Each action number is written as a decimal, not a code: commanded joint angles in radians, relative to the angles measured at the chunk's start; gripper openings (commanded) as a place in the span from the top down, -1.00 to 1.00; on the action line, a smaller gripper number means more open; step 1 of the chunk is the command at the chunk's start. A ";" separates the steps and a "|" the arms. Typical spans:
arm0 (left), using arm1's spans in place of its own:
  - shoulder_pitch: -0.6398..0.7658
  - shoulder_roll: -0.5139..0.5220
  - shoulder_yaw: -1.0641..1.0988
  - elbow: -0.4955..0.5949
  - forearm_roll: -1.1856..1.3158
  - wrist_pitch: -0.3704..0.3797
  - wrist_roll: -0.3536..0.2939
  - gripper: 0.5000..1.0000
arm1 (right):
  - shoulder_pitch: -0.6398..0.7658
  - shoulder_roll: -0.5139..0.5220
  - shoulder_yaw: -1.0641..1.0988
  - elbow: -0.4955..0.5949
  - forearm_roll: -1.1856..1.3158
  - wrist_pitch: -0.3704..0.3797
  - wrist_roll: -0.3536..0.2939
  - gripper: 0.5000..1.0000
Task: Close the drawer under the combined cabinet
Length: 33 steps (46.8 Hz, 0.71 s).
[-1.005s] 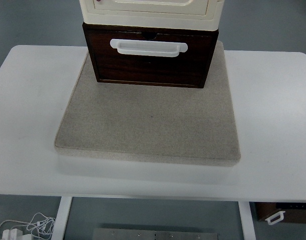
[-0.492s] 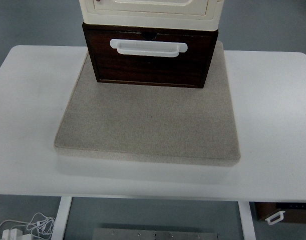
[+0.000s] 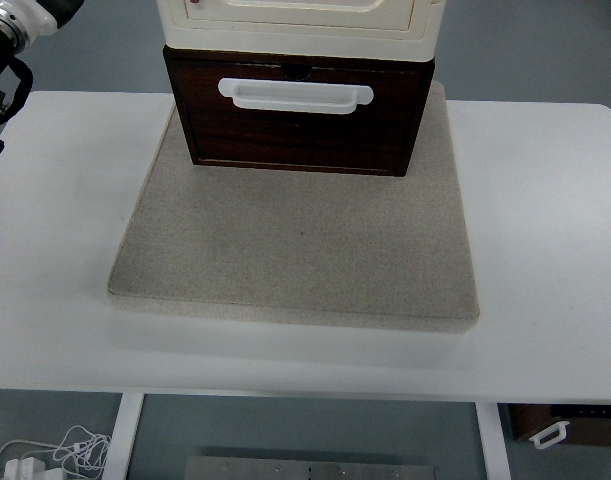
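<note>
Entering at ten o'clock, the left arm (image 3: 7,45) hangs above the tabletop (image 3: 545,220); its fingers' state cannot be told. At twelve o'clock the dark drawer (image 3: 300,125) stands well apart from it.

A white table (image 3: 545,220) carries a grey mat (image 3: 295,250), laid flat.

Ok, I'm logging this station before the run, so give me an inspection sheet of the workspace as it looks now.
Surface: white table carrying a grey mat.
Job's things: dark wooden drawer with white handle, under the cream cabinet, standing on the mat's far end.
Clutter: nothing seen on the table.
Hands: left arm at the upper-left edge, fingers not visible; right not in view.
Cables: white cord on the floor, lower left.
Surroundings: grey floor; a dark box lower right.
</note>
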 commanded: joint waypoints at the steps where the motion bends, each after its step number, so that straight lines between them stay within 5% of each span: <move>1: 0.021 -0.003 0.000 0.000 -0.089 -0.004 -0.002 -0.99 | 0.000 0.000 0.004 0.000 0.000 0.000 0.000 -0.81; 33: 0.136 -0.108 0.010 0.033 -0.177 -0.033 -0.042 -0.99 | 0.000 0.000 0.007 0.000 0.001 0.000 0.000 -0.81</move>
